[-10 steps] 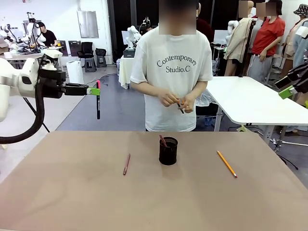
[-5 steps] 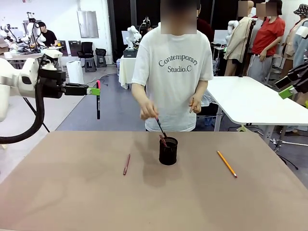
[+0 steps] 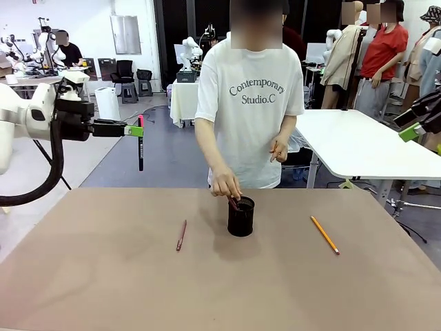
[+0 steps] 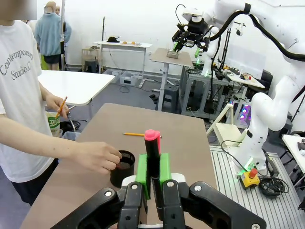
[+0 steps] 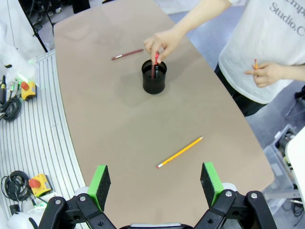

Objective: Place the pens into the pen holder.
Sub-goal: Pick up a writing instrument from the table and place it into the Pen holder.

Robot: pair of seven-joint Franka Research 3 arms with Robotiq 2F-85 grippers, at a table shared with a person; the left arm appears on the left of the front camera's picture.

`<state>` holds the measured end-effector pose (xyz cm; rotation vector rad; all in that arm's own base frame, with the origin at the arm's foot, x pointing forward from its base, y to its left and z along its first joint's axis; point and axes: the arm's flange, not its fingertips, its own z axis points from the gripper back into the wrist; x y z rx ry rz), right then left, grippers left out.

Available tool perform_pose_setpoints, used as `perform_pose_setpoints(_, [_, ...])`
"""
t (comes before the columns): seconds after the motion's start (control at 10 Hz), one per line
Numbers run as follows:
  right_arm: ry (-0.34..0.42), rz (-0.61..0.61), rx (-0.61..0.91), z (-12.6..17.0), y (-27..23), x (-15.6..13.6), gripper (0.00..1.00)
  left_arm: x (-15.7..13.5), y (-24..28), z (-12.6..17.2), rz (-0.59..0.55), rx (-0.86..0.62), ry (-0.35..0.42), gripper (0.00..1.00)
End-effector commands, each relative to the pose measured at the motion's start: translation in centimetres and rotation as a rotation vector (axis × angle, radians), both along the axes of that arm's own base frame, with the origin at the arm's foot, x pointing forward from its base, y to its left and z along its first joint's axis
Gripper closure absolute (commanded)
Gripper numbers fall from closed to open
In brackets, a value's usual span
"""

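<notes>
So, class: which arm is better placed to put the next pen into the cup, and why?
Left, most likely. The left pincer is shut on a black pen in the air, while the right pincer is open, empty, above the yellow pencil. The person's hand is at the cup.

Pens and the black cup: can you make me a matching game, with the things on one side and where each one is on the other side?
Things
1. black pen
2. reddish-brown pen
3. yellow pencil
4. pen holder

Places
A. lying on the table, on the robot's right of the pen holder
B. standing with the person's hand at its rim
C. pinched in the left gripper, hanging up in the air
D. lying on the table, on the robot's left of the pen holder

Pairs: 1-C, 2-D, 3-A, 4-B
</notes>
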<state>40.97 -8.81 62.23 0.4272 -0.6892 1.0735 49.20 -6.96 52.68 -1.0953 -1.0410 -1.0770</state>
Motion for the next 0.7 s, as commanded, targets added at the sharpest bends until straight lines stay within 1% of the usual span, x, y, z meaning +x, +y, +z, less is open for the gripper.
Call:
perform_pose_setpoints(0.0, [-0.008, 0.01, 0.014, 0.1, 0.0, -0.04, 0.0, -0.15, 0.03, 0.14, -0.01, -0.001, 0.015, 1.0])
perform_pose_setpoints(0.6, [-0.008, 0.01, 0.014, 0.1, 0.0, -0.04, 0.0, -0.15, 0.03, 0.14, -0.01, -0.001, 0.015, 1.0])
